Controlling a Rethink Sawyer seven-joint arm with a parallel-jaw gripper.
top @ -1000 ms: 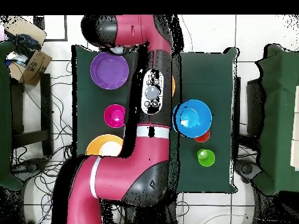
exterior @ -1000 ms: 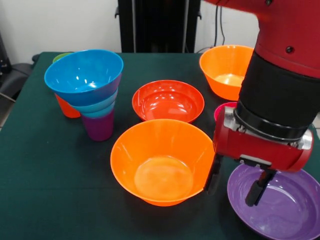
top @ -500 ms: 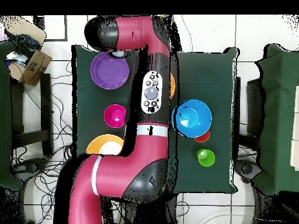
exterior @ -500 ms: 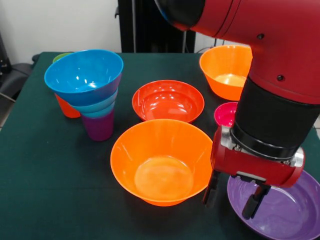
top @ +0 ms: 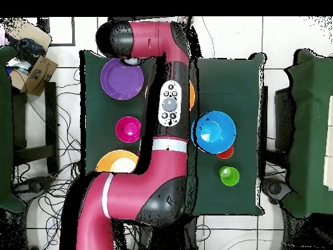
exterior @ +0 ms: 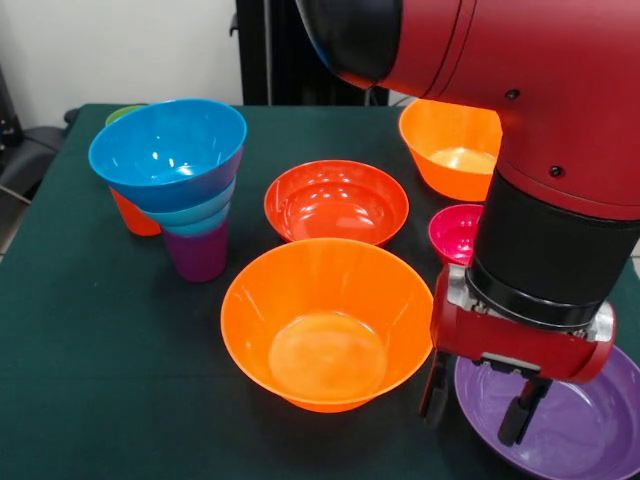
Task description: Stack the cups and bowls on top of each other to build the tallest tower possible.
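Fingers (exterior: pixel 437 385) standing apart, nothing clamped between them, gripper (exterior: pixel 478 400) hanging at lower right of the front view, straddling the near-left rim of the large purple bowl (exterior: pixel 570 420): one finger outside the rim beside the big orange bowl (exterior: pixel 322 320), the other inside over the purple basin. Looking like the approach to a rim pinch on that purple bowl, grasp not yet made. Next move likely needing a short drop so the rim sits between the pads, then closing, lifting clear of the orange bowl's edge, and carrying to the upper left. Tower (exterior: pixel 180 175) standing at upper left of the front view: blue bowl (exterior: pixel 168 150) on top, mouth up, teal bowl (exterior: pixel 195 215) nested under it, purple cup (exterior: pixel 197 252) at the base; long axis vertical, leaning slightly, so placement wanting a centred, level drop. Orange cup (exterior: pixel 132 218) and green cup (exterior: pixel 121 113) sitting just behind the tower, mostly hidden. Red-orange shallow bowl (exterior: pixel 336 200) at frame centre, second orange bowl (exterior: pixel 452 145) at upper right, magenta bowl (exterior: pixel 457 232) partly hidden behind the wrist. All loose bowls resting mouth up. Overhead view showing purple bowl (top: pixel 121 79) at upper left, arm (top: pixel 162 130) covering the middle, gripper hidden beneath it.
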